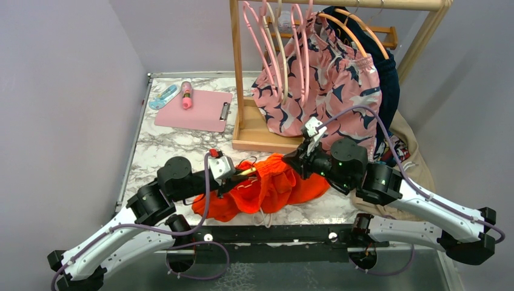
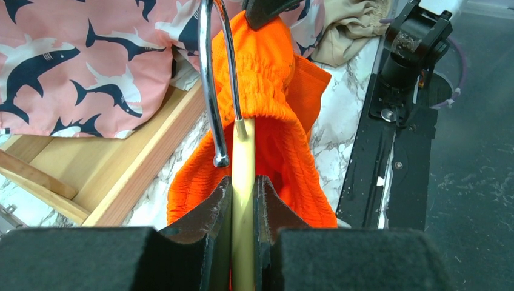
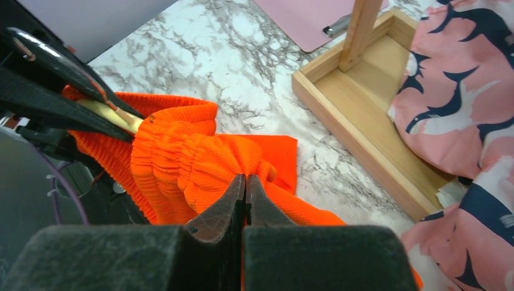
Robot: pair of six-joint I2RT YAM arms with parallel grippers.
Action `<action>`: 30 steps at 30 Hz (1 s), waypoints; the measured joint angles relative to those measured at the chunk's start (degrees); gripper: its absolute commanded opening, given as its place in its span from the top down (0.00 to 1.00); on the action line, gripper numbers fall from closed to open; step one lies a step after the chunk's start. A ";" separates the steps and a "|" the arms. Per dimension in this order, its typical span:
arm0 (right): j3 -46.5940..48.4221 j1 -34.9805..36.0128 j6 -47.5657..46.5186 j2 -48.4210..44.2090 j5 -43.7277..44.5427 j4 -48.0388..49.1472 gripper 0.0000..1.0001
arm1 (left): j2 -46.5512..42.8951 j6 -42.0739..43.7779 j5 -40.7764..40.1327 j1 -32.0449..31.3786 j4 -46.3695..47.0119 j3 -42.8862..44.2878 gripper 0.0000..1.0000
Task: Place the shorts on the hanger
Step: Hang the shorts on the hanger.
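The orange-red shorts (image 1: 276, 185) lie bunched on the marble table between the two arms. The pale-yellow hanger (image 2: 243, 157) has its metal hook (image 2: 208, 79) pointing away, and its arm runs into the shorts' waistband (image 2: 267, 73). My left gripper (image 2: 243, 182) is shut on the hanger's stem, at the shorts' left side (image 1: 233, 177). My right gripper (image 3: 245, 179) is shut, its tips pinching a fold of the shorts' gathered waistband (image 3: 182, 157). In the right wrist view the hanger (image 3: 112, 113) shows at the left, between the left gripper's dark fingers (image 3: 54, 100).
A wooden rack base (image 1: 260, 138) stands just behind the shorts, with pink shark-pattern shorts (image 1: 327, 85) and pink hangers (image 1: 260, 42) on the rail above. A beige garment (image 1: 412, 151) lies at the right. A pink clipboard (image 1: 194, 109) lies at the back left.
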 measured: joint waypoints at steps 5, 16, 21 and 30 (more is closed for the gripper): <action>2.29 0.04 -0.92 0.39 5.97 -2.08 0.99 | -0.55 0.00 0.02 0.00 -1.27 0.26 1.00; 11.08 0.04 -2.95 3.37 13.77 -3.67 0.95 | -1.01 0.22 0.50 0.00 -2.75 5.07 1.00; 10.80 0.04 -1.25 5.55 14.32 -5.01 0.49 | -1.49 0.33 0.02 0.00 -4.52 5.09 1.00; 6.75 0.04 -1.92 -3.32 14.99 -5.55 0.42 | -6.25 0.85 -3.13 0.00 -7.54 7.48 1.00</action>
